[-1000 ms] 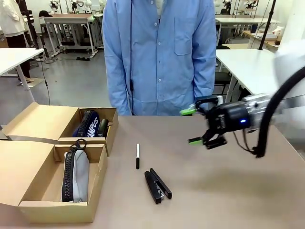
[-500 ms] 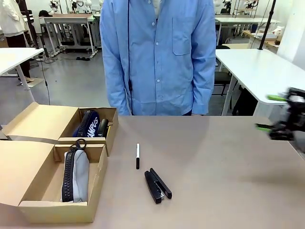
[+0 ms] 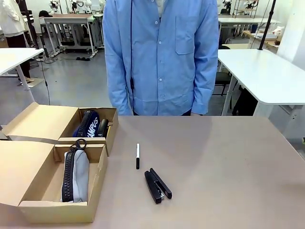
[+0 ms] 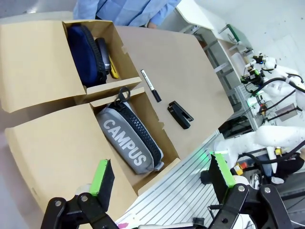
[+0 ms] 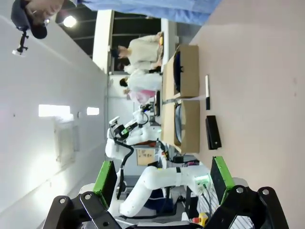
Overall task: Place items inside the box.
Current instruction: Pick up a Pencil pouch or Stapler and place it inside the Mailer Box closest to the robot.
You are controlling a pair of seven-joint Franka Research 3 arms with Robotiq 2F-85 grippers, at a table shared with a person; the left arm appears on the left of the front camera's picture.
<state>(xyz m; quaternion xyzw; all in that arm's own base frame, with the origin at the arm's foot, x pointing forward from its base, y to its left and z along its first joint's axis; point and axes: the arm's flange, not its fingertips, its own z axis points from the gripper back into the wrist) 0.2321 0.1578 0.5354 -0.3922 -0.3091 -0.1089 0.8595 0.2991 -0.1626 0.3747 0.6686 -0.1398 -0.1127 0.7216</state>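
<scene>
Lying loose on the table (image 3: 228, 167): the slim black-and-white marker pen (image 3: 137, 156) sits near the middle, its black end pointing to 6 o'clock. The loose stapler (image 3: 157, 185), black, is near it at its 5 o'clock, and the two do not touch.
Near box: an open cardboard box (image 3: 55, 212) at the table's 8 o'clock. It holds the grey zip pencil case (image 3: 76, 176), which lies lengthwise with its zip ring toward 12 o'clock. The left wrist view shows "CAMPUS" in white on its side.
Far box: a second open cardboard box (image 3: 113, 125) touches the near box at that box's 12 o'clock. Inside is the navy zip pencil case (image 3: 86, 124), with the boxed stapler (image 3: 102, 128) just beside it at 3 o'clock. The yellow utility knife (image 4: 113, 67) is wedged against the wall beyond that stapler.
Left gripper (image 4: 162, 174): the jaws are spread wide with nothing between the green pads. It hangs high over the near box's open flap and looks down on both boxes.
Right gripper (image 5: 163, 175): it is fully spread and empty, well apart from every item, looking along the table from the side opposite the boxes.
Person: a person in a blue shirt (image 3: 162, 57) stands at the table's 12 o'clock edge.
</scene>
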